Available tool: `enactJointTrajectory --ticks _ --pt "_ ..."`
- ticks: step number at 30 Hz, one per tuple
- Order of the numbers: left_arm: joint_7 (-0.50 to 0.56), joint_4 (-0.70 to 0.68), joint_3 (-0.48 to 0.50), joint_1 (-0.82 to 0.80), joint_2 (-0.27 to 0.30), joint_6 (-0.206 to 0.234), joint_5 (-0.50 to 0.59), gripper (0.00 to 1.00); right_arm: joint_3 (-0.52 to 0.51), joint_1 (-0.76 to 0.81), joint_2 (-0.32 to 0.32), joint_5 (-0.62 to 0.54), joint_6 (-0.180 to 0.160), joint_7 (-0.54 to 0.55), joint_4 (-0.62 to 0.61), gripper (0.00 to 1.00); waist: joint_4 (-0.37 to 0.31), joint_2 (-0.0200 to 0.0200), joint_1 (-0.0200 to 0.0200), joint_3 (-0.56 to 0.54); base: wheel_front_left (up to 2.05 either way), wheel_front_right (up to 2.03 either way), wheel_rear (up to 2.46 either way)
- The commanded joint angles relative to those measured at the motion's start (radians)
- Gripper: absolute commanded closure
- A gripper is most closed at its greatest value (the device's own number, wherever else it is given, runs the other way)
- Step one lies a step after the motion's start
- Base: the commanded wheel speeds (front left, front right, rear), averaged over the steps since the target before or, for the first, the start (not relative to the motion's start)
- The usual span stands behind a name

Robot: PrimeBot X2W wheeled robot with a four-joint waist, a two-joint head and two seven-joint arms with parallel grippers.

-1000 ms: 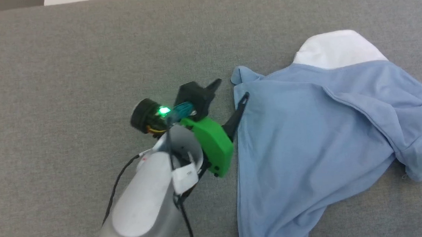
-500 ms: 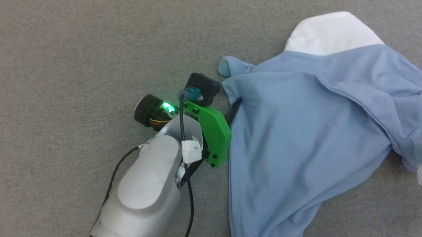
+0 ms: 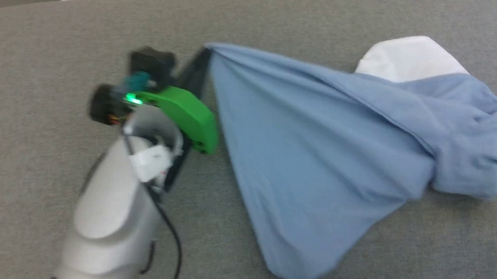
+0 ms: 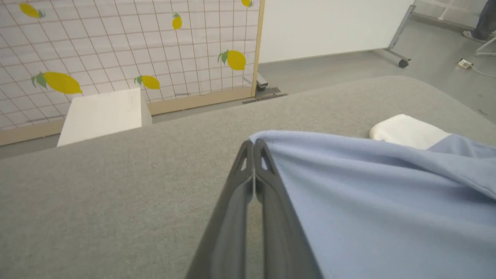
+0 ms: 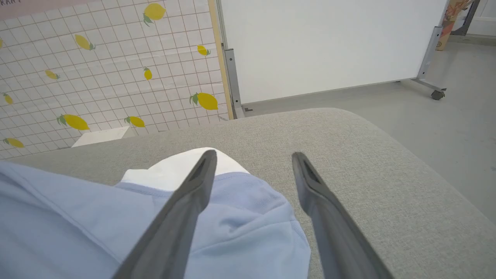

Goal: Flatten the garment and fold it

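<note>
That light blue soft cotton polo shirt (image 3: pixel 319 152) lies bunched on the grey fabric surface (image 3: pixel 28 50), left gripper (image 3: pixel 204 57) pinched shut on one stretched corner, right gripper (image 5: pixel 252 155) gaping empty by the collar end, and it looks light and floppy, so I'd grab hems or corners.

left pincer (image 3: pixel 204 54) clamping garment (image 3: pixel 319 152) corner, grey surface (image 3: pixel 40 40)
</note>
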Motion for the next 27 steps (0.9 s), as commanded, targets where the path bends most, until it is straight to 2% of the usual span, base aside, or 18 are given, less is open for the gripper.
enactJointTrajectory --ticks 1,6,8,11,13,16,20,23,27 --pt "-0.006 -0.035 0.024 0.007 0.03 0.019 -0.008 1.0 0.0 0.006 0.0 -0.008 -0.001 0.007 -0.009 0.0 0.033 0.0 -0.0001 -0.027 0.0 0.0 0.0" --pt "0.018 -0.212 0.123 0.036 0.133 0.078 -0.014 1.0 -0.003 0.014 0.0 -0.015 -0.001 0.025 -0.025 0.0 0.058 0.0 -0.0001 -0.046 0.0 0.0 0.0" --pt "0.032 -0.29 0.15 0.06 0.157 0.092 -0.024 1.0 -0.004 0.017 0.0 -0.015 -0.001 0.03 -0.029 0.0 0.064 0.0 -0.0001 -0.052 0.0 0.0 0.0" --pt "0.05 -0.412 0.17 0.114 0.173 0.111 -0.042 1.0 -0.003 0.024 0.0 -0.013 -0.001 0.035 -0.032 0.0 0.071 0.0 -0.0001 -0.058 0.0 0.0 0.0" --pt "0.068 -0.5 0.153 0.159 0.162 0.112 -0.063 1.0 -0.002 0.031 0.0 -0.01 -0.001 0.04 -0.033 0.0 0.076 0.0 -0.0001 -0.06 0.0 0.0 0.0" --pt "0.121 -0.666 0.065 0.262 0.085 0.105 -0.153 1.0 0.001 0.042 0.0 -0.007 -0.001 0.046 -0.032 0.0 0.082 0.0 -0.0001 -0.061 0.0 0.0 0.0" --pt "0.175 -0.748 -0.053 0.345 0.047 0.091 -0.194 1.0 0.007 0.047 0.0 -0.004 -0.001 0.051 -0.029 0.0 0.086 0.0 -0.0001 -0.06 0.0 0.0 0.0" --pt "0.212 -0.757 -0.132 0.401 0.04 0.085 -0.201 1.0 0.012 0.05 0.0 -0.002 -0.001 0.053 -0.025 0.0 0.085 0.0 -0.0001 -0.059 0.0 0.0 0.0" --pt "0.284 -0.7 -0.235 0.482 0.072 0.055 -0.226 1.0 0.015 0.056 0.0 0.004 -0.001 0.054 -0.013 0.0 0.081 0.0 -0.0001 -0.06 0.0 0.0 0.0"
